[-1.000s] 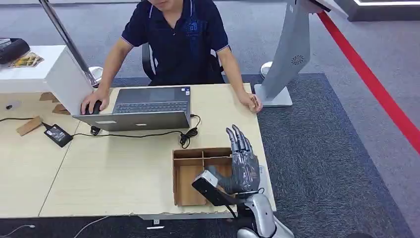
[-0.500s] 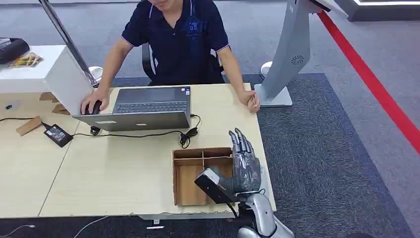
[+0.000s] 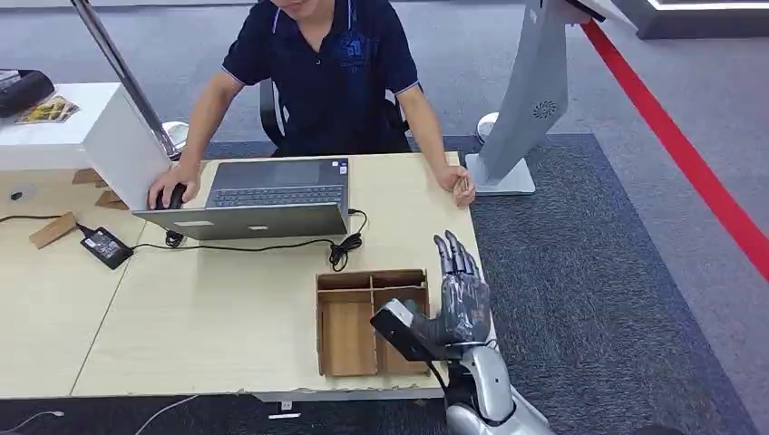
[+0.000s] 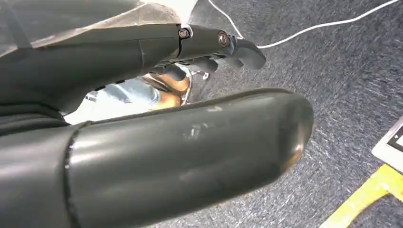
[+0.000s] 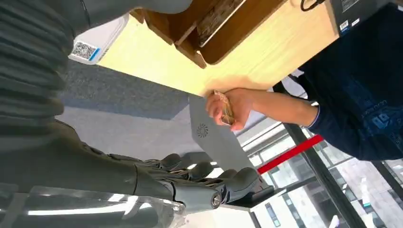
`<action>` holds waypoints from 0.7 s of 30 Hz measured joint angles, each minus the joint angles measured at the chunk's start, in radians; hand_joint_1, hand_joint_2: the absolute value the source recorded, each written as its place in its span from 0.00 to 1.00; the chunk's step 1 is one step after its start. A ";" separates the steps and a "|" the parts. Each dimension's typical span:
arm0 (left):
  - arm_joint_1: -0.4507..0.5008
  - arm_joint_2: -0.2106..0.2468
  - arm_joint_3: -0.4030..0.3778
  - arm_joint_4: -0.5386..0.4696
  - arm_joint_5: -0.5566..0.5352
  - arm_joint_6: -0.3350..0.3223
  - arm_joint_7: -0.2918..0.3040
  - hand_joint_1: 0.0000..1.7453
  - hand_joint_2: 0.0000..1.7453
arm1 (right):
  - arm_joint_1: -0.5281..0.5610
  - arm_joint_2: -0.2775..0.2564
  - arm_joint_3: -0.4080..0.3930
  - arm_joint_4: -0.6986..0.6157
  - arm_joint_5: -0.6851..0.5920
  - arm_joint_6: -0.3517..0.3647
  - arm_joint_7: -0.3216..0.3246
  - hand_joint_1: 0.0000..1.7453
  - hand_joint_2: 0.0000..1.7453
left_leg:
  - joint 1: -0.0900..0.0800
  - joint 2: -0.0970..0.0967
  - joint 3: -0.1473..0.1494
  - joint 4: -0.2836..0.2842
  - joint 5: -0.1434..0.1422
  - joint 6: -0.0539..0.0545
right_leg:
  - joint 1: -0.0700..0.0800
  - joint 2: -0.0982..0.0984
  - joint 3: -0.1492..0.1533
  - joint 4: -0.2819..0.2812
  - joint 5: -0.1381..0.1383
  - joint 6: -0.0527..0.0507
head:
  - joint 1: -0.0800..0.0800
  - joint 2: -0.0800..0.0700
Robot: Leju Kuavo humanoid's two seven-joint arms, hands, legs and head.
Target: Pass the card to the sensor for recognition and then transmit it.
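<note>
Right hand (image 3: pixel 461 304) raised over table edge (image 3: pixel 227 385), beside wooden tray (image 3: pixel 349 337), fingers (image 3: pixel 456 254) straight, spread, empty. Left hand (image 4: pixel 209 52) hanging above carpet, fingers straight, nothing visibly held.

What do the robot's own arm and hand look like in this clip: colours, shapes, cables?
The right hand has dark grey, segmented fingers and a thick grey thumb on a glossy silver forearm. A black box-shaped camera module sits at the wrist, with a thin black cable beside it. In the left wrist view, the left hand shows dark fingers with small metal screws.
</note>
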State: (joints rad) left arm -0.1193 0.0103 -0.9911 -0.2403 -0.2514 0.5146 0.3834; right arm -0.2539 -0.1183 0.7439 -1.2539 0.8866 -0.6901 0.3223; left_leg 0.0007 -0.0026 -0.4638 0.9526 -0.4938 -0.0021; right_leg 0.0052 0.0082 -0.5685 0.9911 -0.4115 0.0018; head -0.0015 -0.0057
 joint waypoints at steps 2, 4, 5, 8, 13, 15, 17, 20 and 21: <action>0.000 0.000 0.000 0.000 -0.001 0.000 0.000 0.00 0.00 | -0.004 0.000 -0.003 0.000 0.003 0.000 0.000 0.00 1.00 | 0.000 0.000 0.000 0.000 0.000 0.000 | 0.000 0.000 0.000 0.000 0.000 0.000 | 0.000 0.000; 0.000 0.000 0.000 0.000 -0.004 -0.001 -0.001 0.00 0.00 | -0.010 0.001 -0.003 0.004 0.005 0.000 0.000 0.00 1.00 | 0.000 0.000 0.000 0.000 0.000 0.000 | 0.000 0.000 0.000 0.000 0.000 0.000 | 0.000 0.000; 0.000 0.000 0.000 0.000 -0.004 -0.002 -0.003 0.00 0.00 | -0.013 0.001 -0.003 0.005 0.006 0.000 -0.001 0.00 1.00 | 0.000 0.000 0.000 0.000 0.000 0.000 | 0.000 0.000 0.000 0.000 0.000 0.000 | 0.000 0.000; 0.000 0.000 -0.001 0.000 -0.006 -0.002 -0.004 0.00 0.00 | -0.024 0.003 -0.003 0.012 0.006 0.000 -0.006 0.00 1.00 | 0.000 0.000 0.000 0.000 0.000 0.000 | 0.000 0.000 0.000 0.000 0.000 0.000 | 0.000 0.000; 0.000 0.000 -0.001 0.000 -0.013 -0.004 -0.006 0.00 0.00 | -0.033 0.010 -0.003 0.018 0.006 0.000 -0.010 0.00 1.00 | 0.000 0.000 0.000 0.000 0.000 0.000 | 0.000 0.000 0.000 0.000 0.000 0.000 | 0.000 0.000; 0.000 0.000 -0.001 0.000 -0.014 -0.006 -0.006 0.00 0.00 | -0.035 0.012 -0.003 0.018 0.005 0.000 -0.010 0.00 1.00 | 0.000 0.000 0.000 0.000 0.000 0.000 | 0.000 0.000 0.000 0.000 0.000 0.000 | 0.000 0.000; 0.000 0.000 -0.001 0.000 -0.016 -0.006 -0.006 0.00 0.00 | -0.038 0.013 -0.002 0.018 0.002 0.000 -0.013 0.00 1.00 | 0.000 0.000 0.000 0.000 0.000 0.000 | 0.000 0.000 0.000 0.000 0.000 0.000 | 0.000 0.000; 0.000 0.000 -0.002 0.000 -0.018 -0.010 -0.006 0.00 0.00 | -0.042 0.019 -0.002 0.023 0.002 0.000 -0.017 0.00 1.00 | 0.000 0.000 0.000 0.000 0.000 0.000 | 0.000 0.000 0.000 0.000 0.000 0.000 | 0.000 0.000; 0.000 0.000 -0.002 0.000 -0.018 -0.010 -0.006 0.00 0.00 | -0.043 0.020 -0.002 0.025 0.002 0.000 -0.018 0.00 1.00 | 0.000 0.000 0.000 0.000 0.000 0.000 | 0.000 0.000 0.000 0.000 0.000 0.000 | 0.000 0.000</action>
State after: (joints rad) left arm -0.1196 0.0103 -0.9926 -0.2403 -0.2697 0.5051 0.3777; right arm -0.2971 -0.0981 0.7424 -1.2291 0.8888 -0.6901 0.3048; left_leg 0.0007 -0.0026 -0.4639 0.9526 -0.4938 -0.0021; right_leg 0.0052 0.0082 -0.5685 0.9911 -0.4114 0.0018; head -0.0011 -0.0057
